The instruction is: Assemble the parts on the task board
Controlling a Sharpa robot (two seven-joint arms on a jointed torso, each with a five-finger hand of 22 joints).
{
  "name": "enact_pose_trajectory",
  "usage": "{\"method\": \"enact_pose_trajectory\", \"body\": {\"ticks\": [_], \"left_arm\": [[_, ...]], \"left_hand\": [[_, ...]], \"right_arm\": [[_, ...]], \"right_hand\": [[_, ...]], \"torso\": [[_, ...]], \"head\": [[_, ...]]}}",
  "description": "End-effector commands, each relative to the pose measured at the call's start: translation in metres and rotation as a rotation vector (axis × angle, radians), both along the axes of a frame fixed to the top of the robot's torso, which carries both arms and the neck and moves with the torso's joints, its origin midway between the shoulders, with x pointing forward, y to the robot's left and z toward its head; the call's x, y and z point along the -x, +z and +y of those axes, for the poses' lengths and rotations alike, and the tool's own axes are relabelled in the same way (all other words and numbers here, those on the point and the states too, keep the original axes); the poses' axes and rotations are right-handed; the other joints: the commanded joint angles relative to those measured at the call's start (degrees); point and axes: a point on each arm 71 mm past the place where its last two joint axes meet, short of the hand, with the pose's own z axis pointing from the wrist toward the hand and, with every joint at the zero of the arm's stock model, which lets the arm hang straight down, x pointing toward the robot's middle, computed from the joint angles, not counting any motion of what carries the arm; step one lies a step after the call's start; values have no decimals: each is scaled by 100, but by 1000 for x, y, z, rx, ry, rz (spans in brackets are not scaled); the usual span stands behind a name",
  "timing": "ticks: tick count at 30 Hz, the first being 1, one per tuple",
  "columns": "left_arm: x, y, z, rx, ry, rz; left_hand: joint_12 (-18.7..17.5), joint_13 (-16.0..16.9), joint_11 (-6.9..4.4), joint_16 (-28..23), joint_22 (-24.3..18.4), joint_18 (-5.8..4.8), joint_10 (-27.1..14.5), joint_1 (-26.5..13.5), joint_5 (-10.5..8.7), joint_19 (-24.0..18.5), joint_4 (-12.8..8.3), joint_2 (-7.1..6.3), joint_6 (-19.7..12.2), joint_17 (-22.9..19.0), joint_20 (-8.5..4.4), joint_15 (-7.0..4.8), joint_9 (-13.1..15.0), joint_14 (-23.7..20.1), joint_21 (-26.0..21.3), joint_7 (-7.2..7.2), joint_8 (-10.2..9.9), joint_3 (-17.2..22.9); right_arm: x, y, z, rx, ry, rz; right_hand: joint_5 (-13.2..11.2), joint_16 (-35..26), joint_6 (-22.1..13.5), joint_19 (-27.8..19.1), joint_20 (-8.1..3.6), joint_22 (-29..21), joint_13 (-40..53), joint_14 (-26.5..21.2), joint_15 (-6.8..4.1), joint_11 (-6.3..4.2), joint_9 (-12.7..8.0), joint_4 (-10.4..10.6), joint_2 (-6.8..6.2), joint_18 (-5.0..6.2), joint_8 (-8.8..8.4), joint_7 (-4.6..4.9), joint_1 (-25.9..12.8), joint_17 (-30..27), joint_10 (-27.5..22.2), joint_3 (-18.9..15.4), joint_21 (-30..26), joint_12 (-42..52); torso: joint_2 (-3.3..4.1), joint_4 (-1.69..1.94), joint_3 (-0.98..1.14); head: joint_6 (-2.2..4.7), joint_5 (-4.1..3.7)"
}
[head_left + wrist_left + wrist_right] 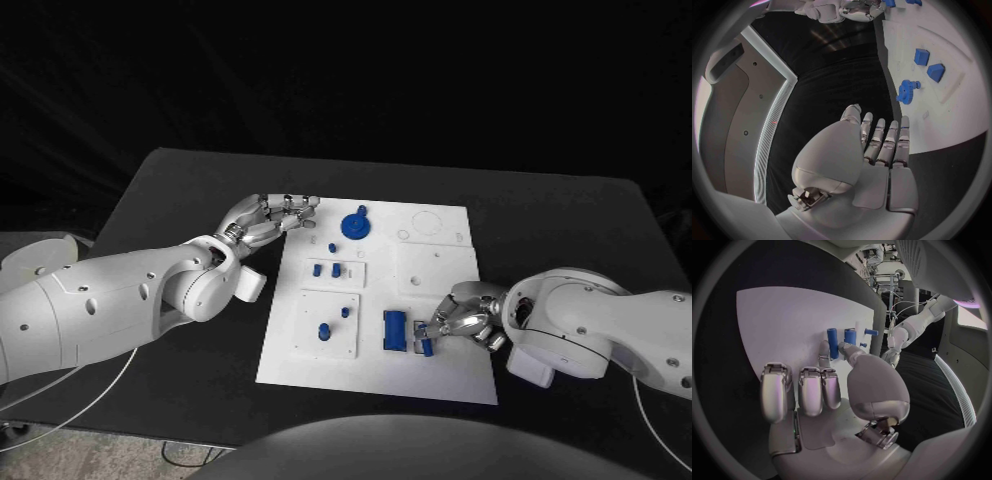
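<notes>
The white task board [433, 375] lies mid-table. My left hand [271, 218] hovers at its far left corner with straight fingers [882, 140] and nothing in it. Near it, a blue gear [355, 224] [907, 90] sits on the board, with two small blue blocks [329, 269] [928, 64] nearer me. My right hand [464, 318] hovers over the board's near right part. Its thumb [848, 350] touches a short blue piece [423, 335] [851, 336] beside a blue cylinder [394, 330] [832, 342]. Whether it grips that piece is unclear.
Two more small blue parts [335, 322] lie on a raised square plate at the board's near left. Round recesses [430, 220] mark the far right corner. Black table [188, 190] surrounds the board on all sides.
</notes>
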Motion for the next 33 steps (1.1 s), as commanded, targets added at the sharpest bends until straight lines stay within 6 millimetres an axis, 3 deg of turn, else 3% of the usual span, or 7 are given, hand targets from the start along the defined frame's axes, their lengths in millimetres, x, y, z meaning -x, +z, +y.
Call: {"method": "enact_pose_trajectory", "body": {"ticks": [1, 8, 19, 24, 29, 33], "left_arm": [[1, 0, -2, 13, -20, 7], [1, -1, -2, 12, -20, 11], [1, -1, -2, 11, -21, 13], [1, -1, -3, 12, -23, 15], [1, -1, -2, 13, -23, 14], [1, -1, -2, 13, -22, 13]], "left_hand": [[-7, 7, 28, 23, -6, -63, -12, 38, 29, 14, 7, 35, -17, -8, -8, 15, 0, -41, 27, 24, 7, 41], [-8, 6, 29, 23, -8, -63, -14, 44, 33, 13, 6, 36, -20, -8, -7, 16, -1, -44, 27, 25, 6, 45], [-10, 6, 31, 22, -11, -63, -17, 53, 39, 12, 3, 38, -24, -9, -6, 18, -1, -47, 26, 27, 5, 52], [-10, 6, 31, 22, -11, -63, -17, 53, 39, 12, 3, 38, -24, -9, -6, 18, -1, -47, 26, 27, 5, 52], [-10, 6, 31, 22, -11, -63, -17, 53, 39, 12, 3, 38, -24, -9, -6, 18, -1, -47, 26, 27, 5, 52], [-12, 5, 35, 26, -17, -64, -20, 67, 47, 11, 0, 41, -23, -8, -5, 22, -2, -43, 26, 29, 4, 63]], "right_arm": [[0, 1, 2, -1, 7, -22], [0, 1, 2, 17, 8, -30], [-2, 0, 1, 29, 6, -32], [-2, 1, 1, 26, 4, -42], [-1, 3, 1, 20, 31, -68], [2, 4, 0, 19, 61, -67]], "right_hand": [[-29, 14, 39, 293, 27, 1252, 1502, 471, 28, -23, 53, 18, -8, -17, 68, -4, -66, 800, 600, -89, -6, 15], [-364, 11, 14, 300, 7, 1256, 1502, 469, 8, -46, 242, 144, 9, -20, 274, -29, -213, 787, 600, -317, 6, 15], [-265, 9, -22, 299, -10, 1255, 1502, 468, -11, -69, 367, 187, 108, -19, 397, -55, -213, 781, 600, -361, 4, 15], [-385, 11, -52, 300, -17, 1255, 1502, 468, -17, -74, 453, 263, 113, -20, 479, -59, -292, 782, 600, -455, 4, 15], [-786, 18, -105, 303, -27, 1258, 1502, 471, -30, -91, 699, 340, 66, -22, 717, -80, -354, 791, 600, -640, 12, 15], [-1291, 25, -211, 304, -42, 1259, 1502, 472, -50, -108, 1016, 417, -5, -22, 1010, -111, -373, 802, 600, -852, 13, 15]], "torso": [[2, 4, 3], [-5, 3, -1], [-3, 4, -2], [-1, 7, 1], [-4, 4, -1], [-5, 4, -1]], "head": [[0, 4], [0, -6], [0, 5], [0, 13], [0, 20], [0, 23]]}}
